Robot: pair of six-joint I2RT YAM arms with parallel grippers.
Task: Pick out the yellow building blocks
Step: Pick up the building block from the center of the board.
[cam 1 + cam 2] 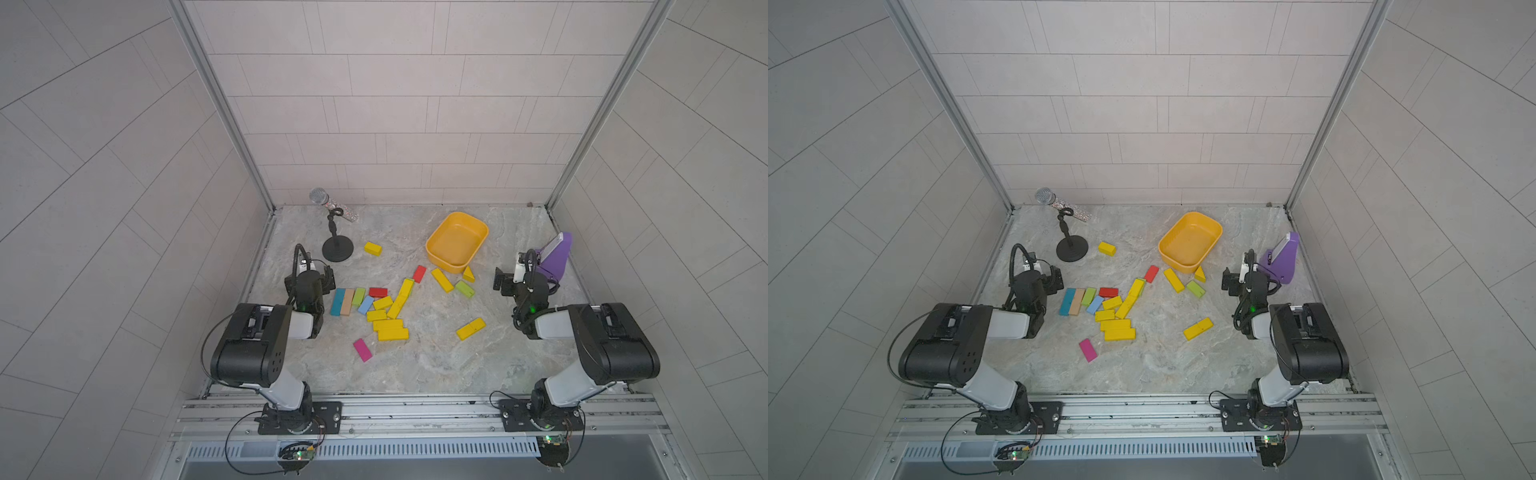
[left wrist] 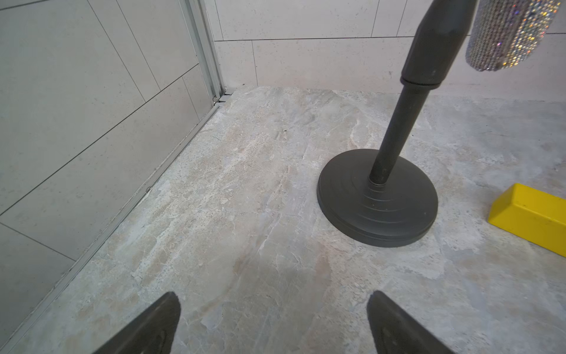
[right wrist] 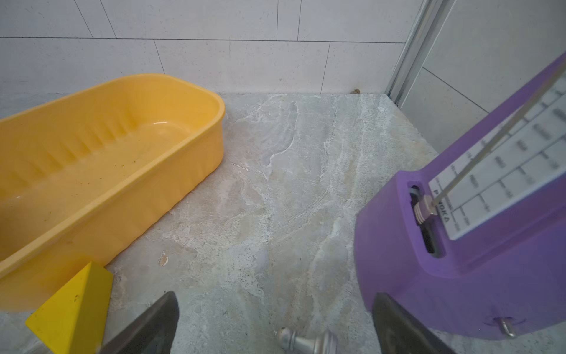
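Both jaws wide, L gripper [image 2: 273, 295], R gripper [image 3: 274, 294], yellow blocks [image 1: 390, 324] loose, metronome [image 3: 459, 260] txt blurred

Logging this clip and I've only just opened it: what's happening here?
Nothing is being handled at this moment. The left claw is open and empty near the microphone stand. The right claw is open and empty beside the purple metronome. The yellow building blocks lie scattered on the table, most of them clustered among other coloured blocks. The orange-yellow tub holds none of them.
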